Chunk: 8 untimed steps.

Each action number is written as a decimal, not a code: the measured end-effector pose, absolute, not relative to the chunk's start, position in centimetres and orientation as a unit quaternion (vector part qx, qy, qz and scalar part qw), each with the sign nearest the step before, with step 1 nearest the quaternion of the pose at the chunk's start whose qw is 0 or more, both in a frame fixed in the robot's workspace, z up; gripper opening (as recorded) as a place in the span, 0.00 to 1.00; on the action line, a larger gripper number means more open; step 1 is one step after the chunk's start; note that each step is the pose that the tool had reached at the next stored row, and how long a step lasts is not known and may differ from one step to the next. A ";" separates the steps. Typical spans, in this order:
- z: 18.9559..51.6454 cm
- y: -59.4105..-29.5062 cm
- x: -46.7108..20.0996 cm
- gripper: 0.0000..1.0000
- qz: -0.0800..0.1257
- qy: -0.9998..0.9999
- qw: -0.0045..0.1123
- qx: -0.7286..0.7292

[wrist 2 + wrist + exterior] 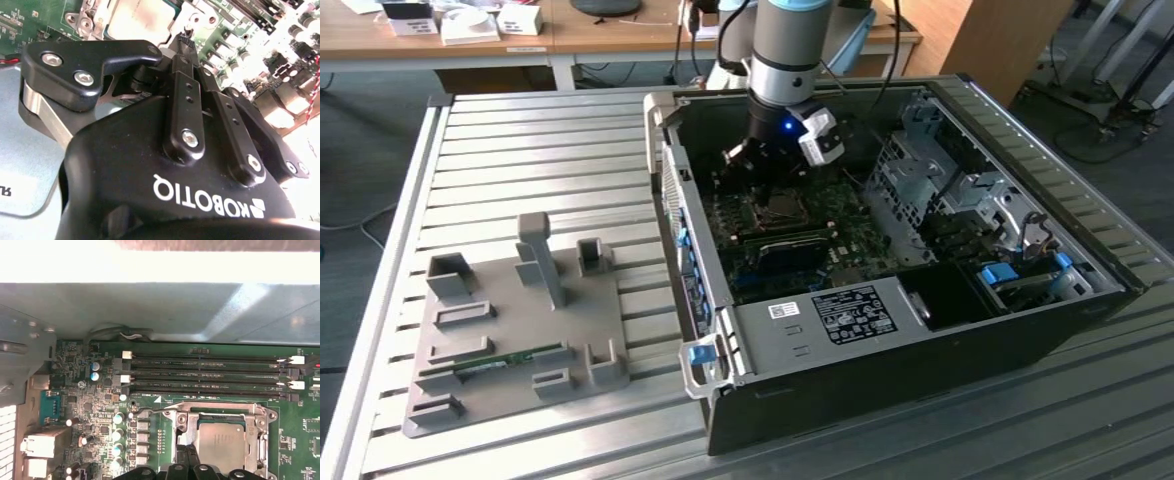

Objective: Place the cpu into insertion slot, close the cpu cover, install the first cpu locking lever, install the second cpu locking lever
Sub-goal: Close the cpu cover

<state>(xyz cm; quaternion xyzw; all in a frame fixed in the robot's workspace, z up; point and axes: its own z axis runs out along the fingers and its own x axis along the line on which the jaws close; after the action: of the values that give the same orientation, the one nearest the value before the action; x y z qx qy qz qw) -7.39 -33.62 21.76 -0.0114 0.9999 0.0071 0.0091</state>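
Note:
The cpu [222, 442] lies in the insertion slot [783, 207] on the green board, its pale silver face showing through the cut-out of the cpu cover [220, 416]. The cover lies flat over it. A thin metal lever [165, 410] runs along the socket's edge beside the memory slots. My gripper [187, 455] is shut, with its fingertips together at the socket's edge just beside the cpu and nothing visibly held. In the second wrist view the gripper [184, 36] tapers to a point next to the cpu [140, 17]. In the exterior view the gripper [754, 165] hangs inside the open case over the board.
Long black memory slots [205, 372] run beside the socket, and capacitors [119, 435] stand close to it. The case wall [674, 200] and a metal drive cage [947, 190] flank the board. On the exterior view's left, a grey fixture plate [520, 330] holds a memory stick [494, 362].

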 end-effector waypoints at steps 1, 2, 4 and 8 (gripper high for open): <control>21.9 -33.6 -7.4 0.11 0.007 1.000 0.009 -0.011; 21.9 -33.6 -7.4 0.11 0.007 1.000 0.009 -0.011; 21.9 -33.6 -7.4 0.11 0.007 1.000 0.009 -0.011; 21.9 -33.6 -7.4 0.11 0.007 1.000 0.009 -0.011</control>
<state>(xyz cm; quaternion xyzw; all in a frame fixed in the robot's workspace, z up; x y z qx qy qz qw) -7.39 -33.62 21.92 -0.0114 0.9999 0.0072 0.0091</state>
